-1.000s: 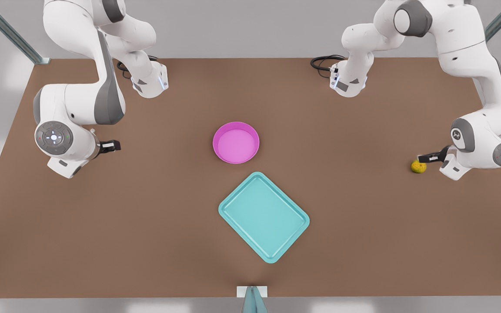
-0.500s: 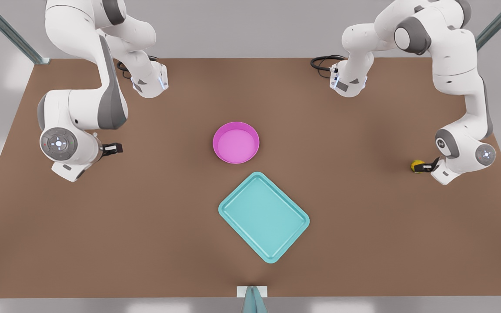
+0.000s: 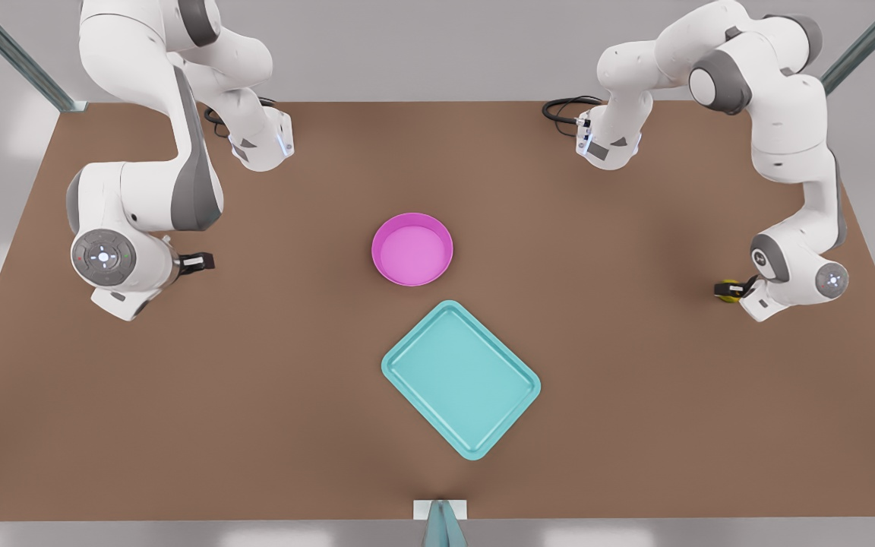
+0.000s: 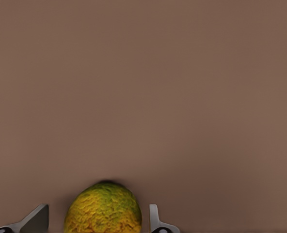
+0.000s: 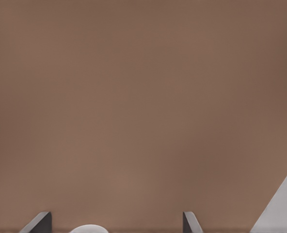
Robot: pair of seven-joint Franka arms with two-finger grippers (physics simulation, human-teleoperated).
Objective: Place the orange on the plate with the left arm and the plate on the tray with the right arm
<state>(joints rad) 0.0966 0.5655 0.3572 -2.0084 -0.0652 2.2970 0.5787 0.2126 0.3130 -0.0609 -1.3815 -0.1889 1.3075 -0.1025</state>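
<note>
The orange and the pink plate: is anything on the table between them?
No. In the front view only bare table lies between the orange and the plate.

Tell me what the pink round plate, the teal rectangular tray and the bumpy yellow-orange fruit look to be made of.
The pink round plate looks like smooth moulded plastic: one even colour with a soft sheen. The teal rectangular tray looks like the same kind of plastic, uniform and slightly glossy, with rounded corners. The bumpy yellow-orange fruit, between the left gripper's fingers, shows pitted, matte citrus peel with green patches.
</note>
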